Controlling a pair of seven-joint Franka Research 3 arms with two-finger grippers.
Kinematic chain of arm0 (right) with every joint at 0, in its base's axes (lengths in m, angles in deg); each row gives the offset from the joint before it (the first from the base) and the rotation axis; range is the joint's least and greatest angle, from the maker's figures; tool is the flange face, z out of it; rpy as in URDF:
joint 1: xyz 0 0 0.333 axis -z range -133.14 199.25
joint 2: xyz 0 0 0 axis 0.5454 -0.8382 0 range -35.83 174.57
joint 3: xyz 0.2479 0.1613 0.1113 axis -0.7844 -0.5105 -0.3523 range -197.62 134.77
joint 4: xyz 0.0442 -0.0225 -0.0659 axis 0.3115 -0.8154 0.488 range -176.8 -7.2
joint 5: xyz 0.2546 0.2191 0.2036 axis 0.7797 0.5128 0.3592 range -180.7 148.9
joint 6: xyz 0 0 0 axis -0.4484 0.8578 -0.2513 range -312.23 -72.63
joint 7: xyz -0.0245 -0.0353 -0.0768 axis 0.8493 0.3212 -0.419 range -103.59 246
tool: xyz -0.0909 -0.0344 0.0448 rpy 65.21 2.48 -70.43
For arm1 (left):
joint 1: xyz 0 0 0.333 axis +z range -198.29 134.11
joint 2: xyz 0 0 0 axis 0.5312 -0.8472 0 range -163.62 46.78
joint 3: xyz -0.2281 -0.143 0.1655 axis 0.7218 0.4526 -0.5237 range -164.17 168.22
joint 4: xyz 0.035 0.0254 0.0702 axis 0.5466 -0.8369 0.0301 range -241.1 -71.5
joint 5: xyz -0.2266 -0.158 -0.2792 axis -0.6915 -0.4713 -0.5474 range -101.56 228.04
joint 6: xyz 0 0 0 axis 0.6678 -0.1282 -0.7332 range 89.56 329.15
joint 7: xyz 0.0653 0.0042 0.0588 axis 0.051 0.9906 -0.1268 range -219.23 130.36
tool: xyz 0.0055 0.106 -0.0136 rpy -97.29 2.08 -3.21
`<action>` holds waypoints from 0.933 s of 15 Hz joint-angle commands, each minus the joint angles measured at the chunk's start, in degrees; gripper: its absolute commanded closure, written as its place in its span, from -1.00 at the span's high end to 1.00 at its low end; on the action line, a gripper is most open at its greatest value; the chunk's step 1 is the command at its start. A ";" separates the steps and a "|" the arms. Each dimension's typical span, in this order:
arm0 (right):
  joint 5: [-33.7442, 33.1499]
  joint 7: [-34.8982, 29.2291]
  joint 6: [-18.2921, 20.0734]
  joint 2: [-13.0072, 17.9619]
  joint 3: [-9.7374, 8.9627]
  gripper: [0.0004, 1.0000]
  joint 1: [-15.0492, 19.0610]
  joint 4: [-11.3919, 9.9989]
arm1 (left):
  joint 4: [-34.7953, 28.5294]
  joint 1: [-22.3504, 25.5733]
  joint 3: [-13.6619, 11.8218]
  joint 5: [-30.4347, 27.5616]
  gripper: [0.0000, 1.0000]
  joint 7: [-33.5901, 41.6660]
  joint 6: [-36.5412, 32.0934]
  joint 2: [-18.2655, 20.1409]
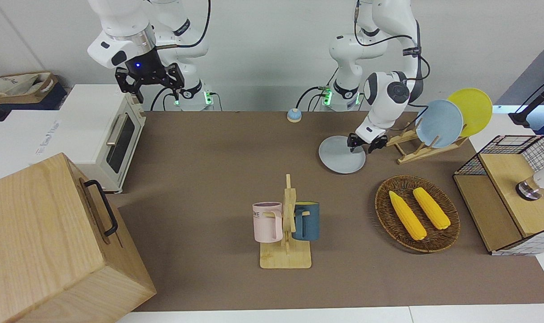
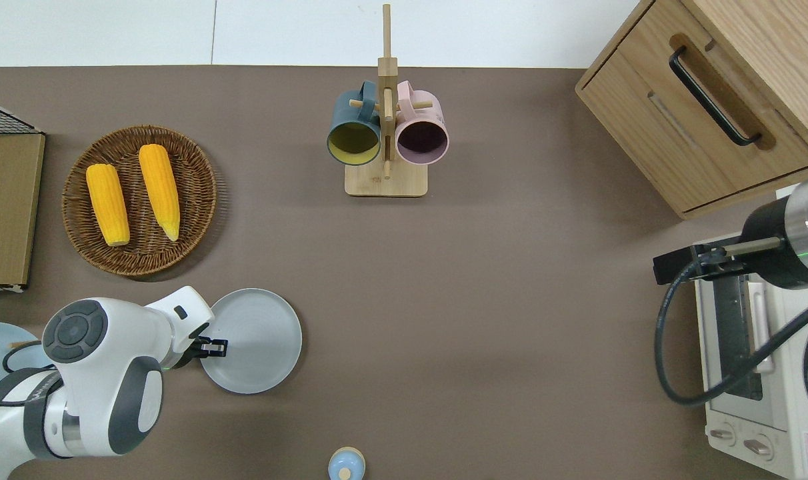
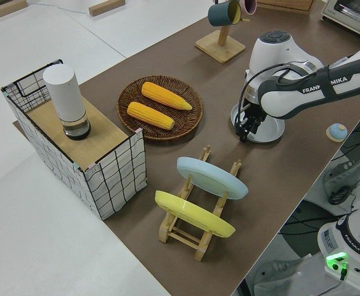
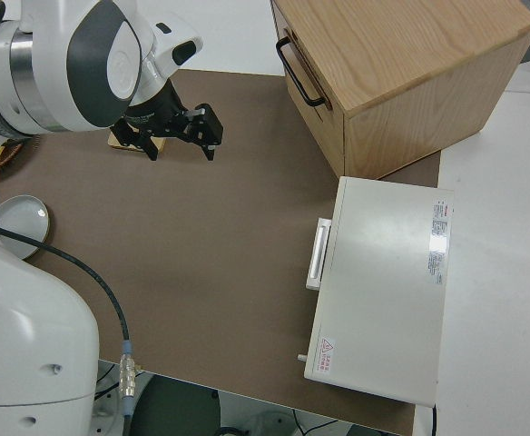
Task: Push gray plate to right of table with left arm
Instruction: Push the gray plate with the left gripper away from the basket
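Observation:
The gray plate [image 1: 339,158] [image 2: 261,340] lies flat on the brown table [image 1: 209,179], nearer to the robots than the corn basket. My left gripper [image 1: 363,147] [image 2: 214,347] [image 3: 245,132] is down at the plate's rim, on the side toward the left arm's end of the table. Its fingers stand open and nothing is held. In the left side view the left arm hides much of the plate [image 3: 272,132]. The right arm is parked, its gripper [image 1: 157,91] [image 4: 179,145] open and empty.
Toward the left arm's end stand a dish rack with a light-blue plate [image 1: 439,123] and a yellow plate [image 1: 473,107], a corn basket [image 1: 417,214] and a wire crate [image 1: 510,193]. A mug rack [image 1: 286,229] is mid-table, a bell [image 1: 293,115] near the robots, a toaster oven [image 1: 106,134] and wooden cabinet [image 1: 52,242] at the right arm's end.

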 commanded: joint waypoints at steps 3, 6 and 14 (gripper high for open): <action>0.46 0.15 0.70 0.43 -0.32 0.97 0.66 -0.03 | -0.99 0.00 -0.53 -0.19 -1.00 0.73 1.55 -0.06; 0.46 0.15 0.70 0.43 -0.32 0.97 0.66 -0.03 | -0.81 0.00 -0.53 -0.28 -1.00 0.65 1.64 -0.15; 0.46 0.06 0.70 0.43 -0.32 0.97 0.66 -0.03 | -0.20 -6.22 -0.09 -5.90 -1.00 -6.80 4.45 -1.72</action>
